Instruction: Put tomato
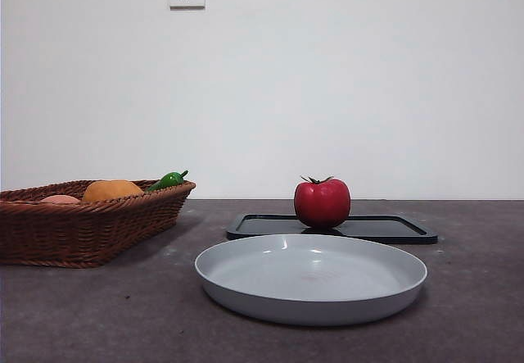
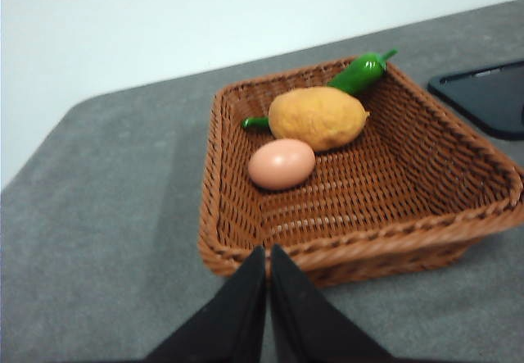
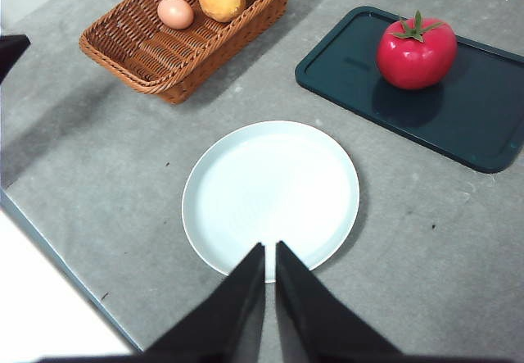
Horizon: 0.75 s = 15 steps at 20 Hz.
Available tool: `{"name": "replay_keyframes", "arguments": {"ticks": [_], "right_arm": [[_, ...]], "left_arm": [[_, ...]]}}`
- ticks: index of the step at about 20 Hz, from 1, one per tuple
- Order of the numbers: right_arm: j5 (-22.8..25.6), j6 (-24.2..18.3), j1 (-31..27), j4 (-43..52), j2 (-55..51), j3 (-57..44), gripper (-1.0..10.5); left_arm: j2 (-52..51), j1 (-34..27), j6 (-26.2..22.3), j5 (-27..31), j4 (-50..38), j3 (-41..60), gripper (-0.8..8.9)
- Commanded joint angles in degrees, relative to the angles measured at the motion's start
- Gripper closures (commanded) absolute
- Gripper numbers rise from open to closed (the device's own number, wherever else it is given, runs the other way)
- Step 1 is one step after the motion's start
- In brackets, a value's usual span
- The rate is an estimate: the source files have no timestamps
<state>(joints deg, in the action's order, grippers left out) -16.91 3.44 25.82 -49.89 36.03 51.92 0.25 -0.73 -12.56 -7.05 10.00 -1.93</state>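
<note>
Both hands are clenched on nothing, jaws pressed together. Right hand (image 3: pixel 269 252) hangs high, short of the near rim of the plate (image 1: pixel 246 285); left hand (image 2: pixel 267 256) hangs short of the near wall of the basket (image 2: pixel 237 207). Neither shows in the front view.

Near to far: the grey plate sits closest and is bare. Just behind it is the black tray (image 1: pixel 393 230); the two look close, and I can't tell if they touch. The tomato (image 1: pixel 322 202) stands upright on the tray, stem up, near the middle, nothing beside it. The basket is off to the side with an egg (image 2: pixel 281 164), an orange fruit (image 2: pixel 318 117) and a green pepper (image 2: pixel 360 70). Leave those alone.

The task doesn't name a target. My read is tray to plate, and the pick hasn't started.

How I'd run it:
- Use the right hand. It has the tomato in view and a free path; the left is in front of the basket.
- Open the jaws wide before you descend. The tomato is broad and glossy, so expect it to slip.
- Come straight down and straddle the widest part, below the stem. Don't pinch the leaves.
- Close gently; likely a smooth plastic prop that could squirt out sideways.
- Lift clear of the tray lip and the plate rim before moving across.
- Set down mid-plate, release low so it doesn't roll.
</note>
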Motion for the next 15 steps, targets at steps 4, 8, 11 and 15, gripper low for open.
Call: {"name": "replay_keyframes", "arguments": {"ticks": [4,8,11,15], "right_arm": [[-0.2,0.6,0.3,0.6,0.2,0.4,9.4],[-0.2,0.6,0.3,0.6,0.2,0.4,9.4],[-0.2,0.6,0.3,0.6,0.2,0.4,9.4],[-0.2,0.6,0.3,0.6,0.2,0.4,9.4]], "left_arm": [[-0.1,-0.1,1.6,0.5,0.7,1.2,8.06],[-0.1,-0.1,1.7,0.5,0.7,1.1,8.06],[-0.1,-0.1,1.7,0.5,0.7,1.1,8.06],[-0.1,-0.1,1.7,0.5,0.7,1.1,8.06]]}}
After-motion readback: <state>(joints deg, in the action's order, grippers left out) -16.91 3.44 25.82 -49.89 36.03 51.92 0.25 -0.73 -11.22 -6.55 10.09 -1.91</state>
